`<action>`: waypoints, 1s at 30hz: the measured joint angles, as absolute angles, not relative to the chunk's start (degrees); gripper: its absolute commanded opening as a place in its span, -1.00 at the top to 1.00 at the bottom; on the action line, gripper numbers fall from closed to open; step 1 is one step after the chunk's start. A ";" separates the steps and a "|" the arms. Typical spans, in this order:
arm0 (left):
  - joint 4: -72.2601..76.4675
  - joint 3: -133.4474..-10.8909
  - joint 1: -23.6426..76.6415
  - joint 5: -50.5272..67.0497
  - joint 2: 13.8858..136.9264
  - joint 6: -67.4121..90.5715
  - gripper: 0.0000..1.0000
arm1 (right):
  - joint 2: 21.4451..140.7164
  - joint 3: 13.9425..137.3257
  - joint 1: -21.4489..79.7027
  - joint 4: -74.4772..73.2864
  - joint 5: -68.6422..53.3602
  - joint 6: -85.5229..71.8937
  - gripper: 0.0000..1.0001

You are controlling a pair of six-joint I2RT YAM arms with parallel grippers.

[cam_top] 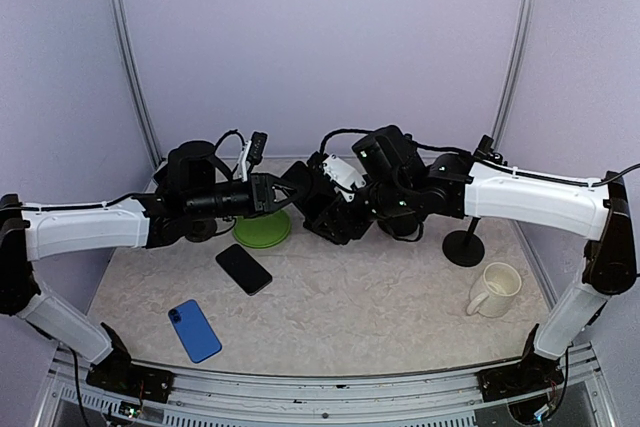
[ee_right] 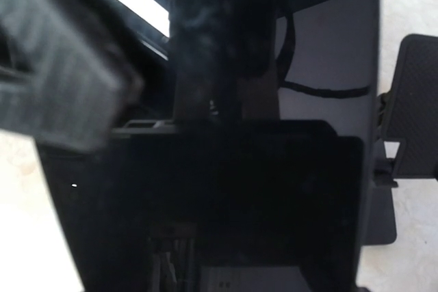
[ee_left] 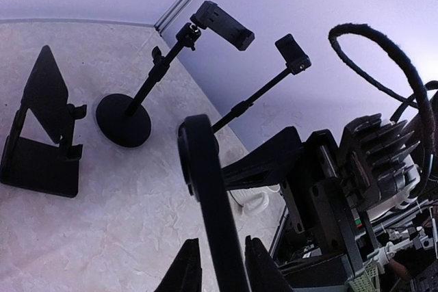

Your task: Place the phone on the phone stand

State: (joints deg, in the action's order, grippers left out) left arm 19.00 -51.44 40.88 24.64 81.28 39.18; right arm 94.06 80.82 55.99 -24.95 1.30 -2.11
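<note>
Near left of the desk (cam_top: 400, 322): blue phone (cam_top: 194, 330) lying flat. Black phone (cam_top: 243, 268) flat just beyond it. Neither is touched.

Mid-desk: left arm stretched level toward the right, right arm reaching in from the right with its wrist folded, hands almost nose to nose.

Left hand (cam_top: 285, 194): jaws narrow, flanking a thin black slab (ee_left: 205, 182) seen edge-on, probably a third phone. A sliver of gap shows on one side, so I cannot tell if it is gripped.

Right hand (cam_top: 318, 195): own view filled with dark gloss; jaws wide apart, probably holding the glossy thing.

Step, as judged: a transfer between the hands, before placing.

Next: secure the hold, then lower the slab onto the folding stand (ee_left: 41, 135) below the hands. Pole stand (cam_top: 463, 247) is far right.
</note>
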 measured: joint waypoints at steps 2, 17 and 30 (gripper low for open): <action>19.42 -52.12 40.88 25.23 81.93 39.29 0.82 | 94.06 80.82 55.99 -24.75 1.30 -2.26 0.14; 5.08 -56.18 38.30 31.20 81.36 24.64 1.00 | 92.01 79.29 49.12 -23.20 -18.72 -3.40 -0.76; -4.89 -57.23 37.95 44.66 76.36 7.40 1.00 | 92.14 78.56 42.24 -21.65 -46.92 -0.34 -0.24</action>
State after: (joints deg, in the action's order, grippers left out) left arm -4.89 -57.23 37.95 44.66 76.36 7.40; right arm 92.14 78.56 42.24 -21.65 -46.92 -0.34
